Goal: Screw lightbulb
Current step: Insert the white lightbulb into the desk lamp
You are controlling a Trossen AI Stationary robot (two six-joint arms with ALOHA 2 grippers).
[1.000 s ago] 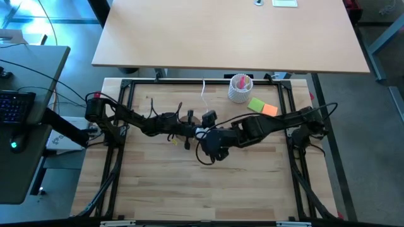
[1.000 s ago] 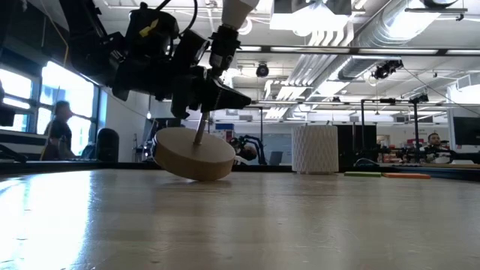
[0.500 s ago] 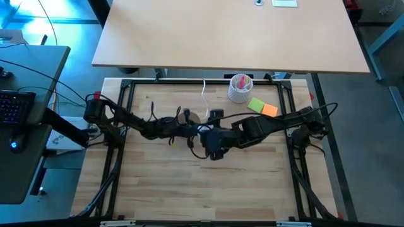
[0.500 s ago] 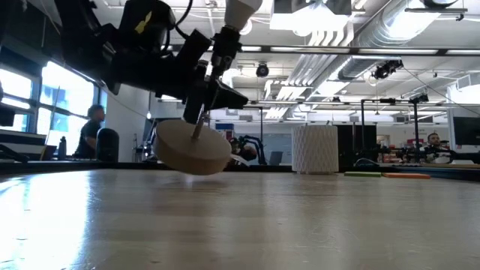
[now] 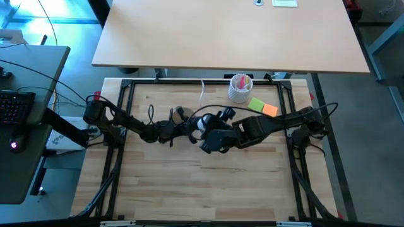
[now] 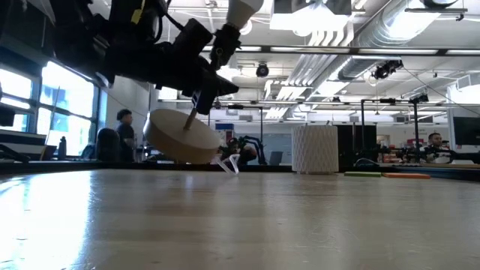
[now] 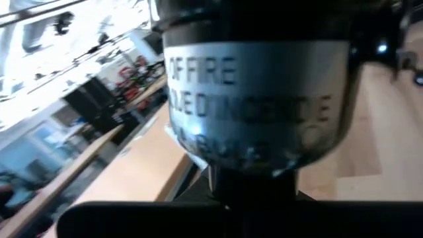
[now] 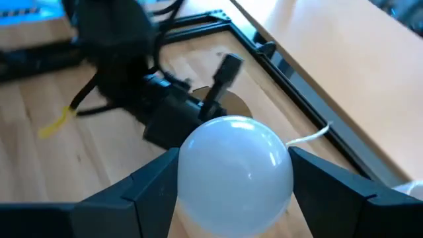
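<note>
The lightbulb (image 8: 232,170) — smooth, matte white, round — sits gripped between the right gripper (image 8: 231,188)'s dark fingers above the table's (image 5: 208,183) middle; the left gripper (image 5: 183,128), apparently clamped shut on the wooden stand (image 6: 182,136), holds it tilted.

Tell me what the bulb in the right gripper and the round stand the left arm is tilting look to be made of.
The lightbulb, held between the right gripper's fingers, looks like frosted white glass or plastic: smooth, matte, with soft highlights. The round stand, lifted at a tilt by the left gripper, looks like pale unfinished wood: flat tan, no gloss. Its socket seems dark plastic with a printed silvery band.
</note>
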